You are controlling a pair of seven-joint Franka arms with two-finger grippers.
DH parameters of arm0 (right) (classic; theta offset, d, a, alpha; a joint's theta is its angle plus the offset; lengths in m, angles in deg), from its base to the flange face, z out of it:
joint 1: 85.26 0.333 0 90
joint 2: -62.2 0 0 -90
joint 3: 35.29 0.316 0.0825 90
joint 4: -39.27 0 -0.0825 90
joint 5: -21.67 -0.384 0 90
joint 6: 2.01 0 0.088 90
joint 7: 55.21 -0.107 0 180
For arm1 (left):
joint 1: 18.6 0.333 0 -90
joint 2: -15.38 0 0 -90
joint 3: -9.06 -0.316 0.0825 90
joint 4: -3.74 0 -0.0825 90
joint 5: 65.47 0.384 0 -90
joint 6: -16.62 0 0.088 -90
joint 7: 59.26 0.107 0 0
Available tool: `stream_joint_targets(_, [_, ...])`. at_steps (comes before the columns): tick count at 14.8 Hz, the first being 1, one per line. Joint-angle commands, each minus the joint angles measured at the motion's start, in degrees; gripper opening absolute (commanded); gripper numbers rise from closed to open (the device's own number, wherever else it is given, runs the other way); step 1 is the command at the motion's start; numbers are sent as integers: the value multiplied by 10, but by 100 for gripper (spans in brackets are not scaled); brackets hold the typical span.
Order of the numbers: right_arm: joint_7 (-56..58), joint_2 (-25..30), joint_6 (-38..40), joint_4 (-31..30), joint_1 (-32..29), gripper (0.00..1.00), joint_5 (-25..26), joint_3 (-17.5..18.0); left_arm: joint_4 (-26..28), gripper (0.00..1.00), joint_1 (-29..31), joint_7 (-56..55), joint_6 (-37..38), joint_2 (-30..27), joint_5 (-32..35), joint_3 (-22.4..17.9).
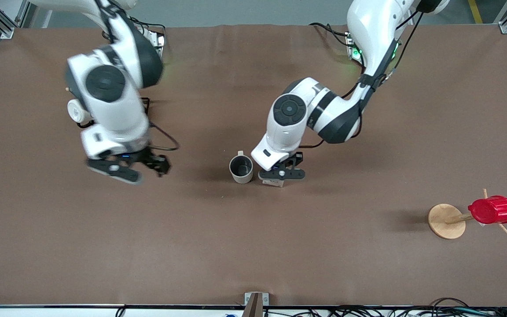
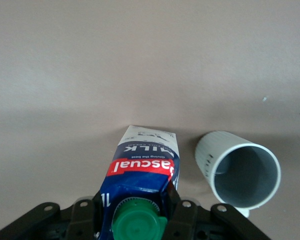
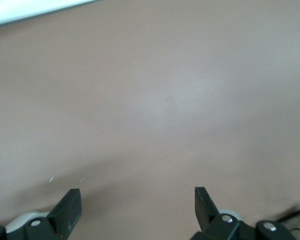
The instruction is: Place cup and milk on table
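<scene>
Red cup (image 1: 492, 210) on its rack; left gripper (image 1: 281, 175) fingers grip milk (image 2: 142, 172) beside cup (image 1: 241, 169); right gripper (image 1: 126, 167) fingers spread.

Even, soft overhead light; faint shadows under both arms on the counter (image 1: 253, 246); right arm (image 1: 112, 110) motion-blurred.
</scene>
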Motion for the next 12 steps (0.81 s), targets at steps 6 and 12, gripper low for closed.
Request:
stream_joint_targets(6, [328, 153, 109, -13, -15, 100, -164, -210, -27, 27, -22, -71, 18, 17, 11, -7])
stream_joint_targets(12, [408, 154, 253, 76, -30, 100, -199, -218, -27, 28, -22, -76, 43, 15, 30, -6])
